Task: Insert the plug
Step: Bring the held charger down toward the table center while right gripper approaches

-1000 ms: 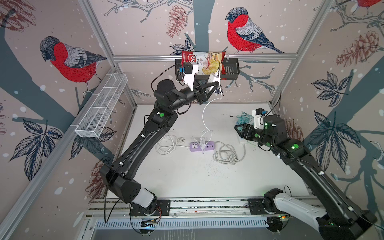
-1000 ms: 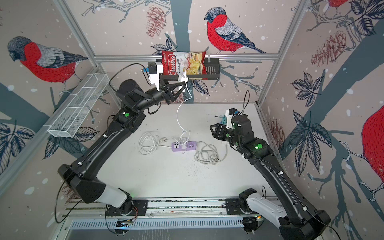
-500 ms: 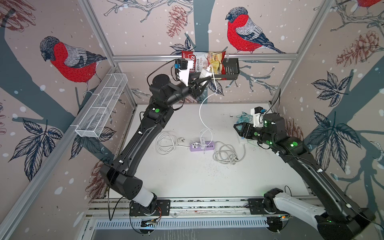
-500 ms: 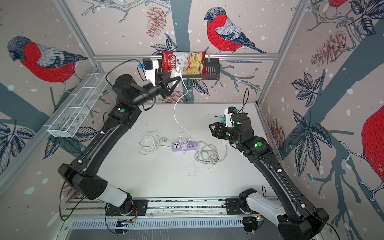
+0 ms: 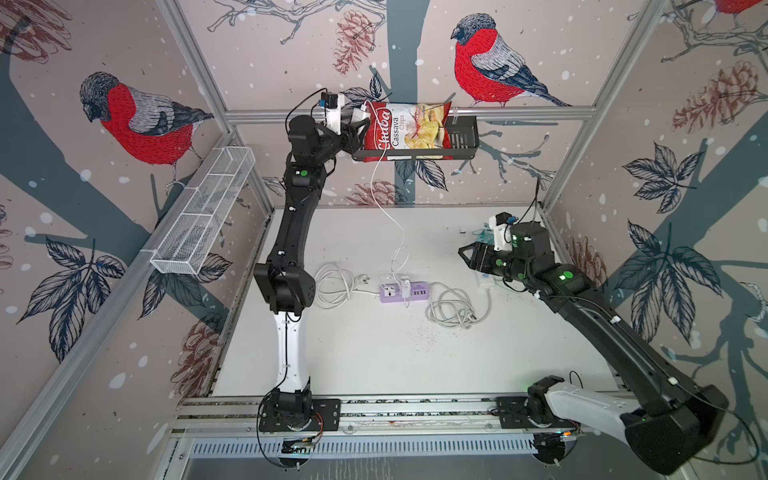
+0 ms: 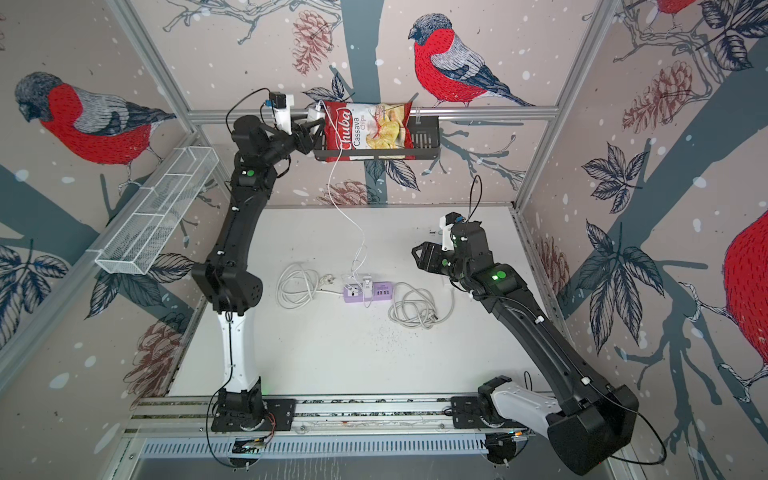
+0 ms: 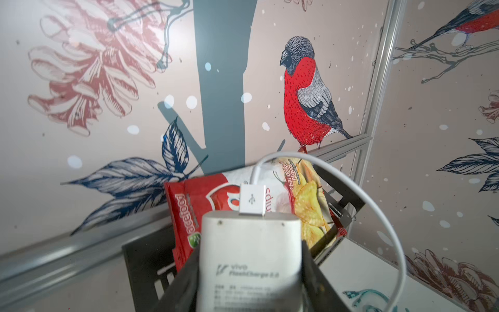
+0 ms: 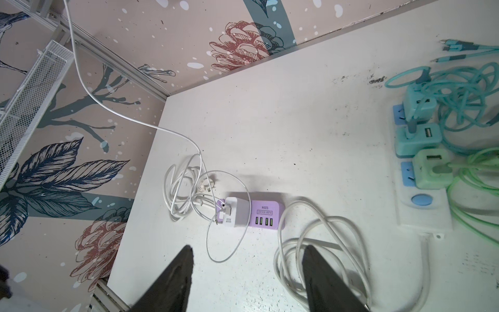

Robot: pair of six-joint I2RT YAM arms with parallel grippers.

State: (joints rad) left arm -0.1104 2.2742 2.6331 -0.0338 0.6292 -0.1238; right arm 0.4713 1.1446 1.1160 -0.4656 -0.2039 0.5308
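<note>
Clamping charger; R fingers apart

Papered walls close the bay in on three sides, pale pink with red-breasted bullfinches, pine cones and dark blue leaves; aluminium frame bars run along the corners; a white wire-mesh basket hangs on the left wall; a black perforated shelf hangs from the back bar; underfoot lies a scuffed white tabletop, evenly lit, with an aluminium rail along its near edge.
</note>
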